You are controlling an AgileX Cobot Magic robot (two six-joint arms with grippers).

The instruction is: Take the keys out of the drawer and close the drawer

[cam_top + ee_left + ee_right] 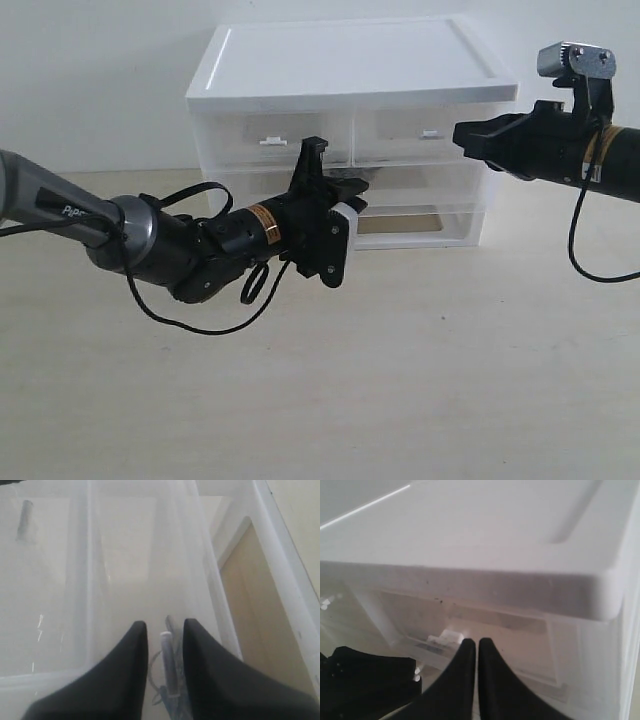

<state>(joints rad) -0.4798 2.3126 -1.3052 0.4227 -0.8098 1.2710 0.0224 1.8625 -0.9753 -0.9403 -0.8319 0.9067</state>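
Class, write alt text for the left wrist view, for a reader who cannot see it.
Two black fingers of the left gripper, held apart, straddle the handle of the translucent white drawer, the silver keys showing through its front. The fingers do not visibly touch the keys.

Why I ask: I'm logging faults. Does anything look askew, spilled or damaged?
Nothing spilled or damaged. The wide translucent-white plastic drawer is shut, silver metal keys inside and its handle between the fingers of the left gripper.
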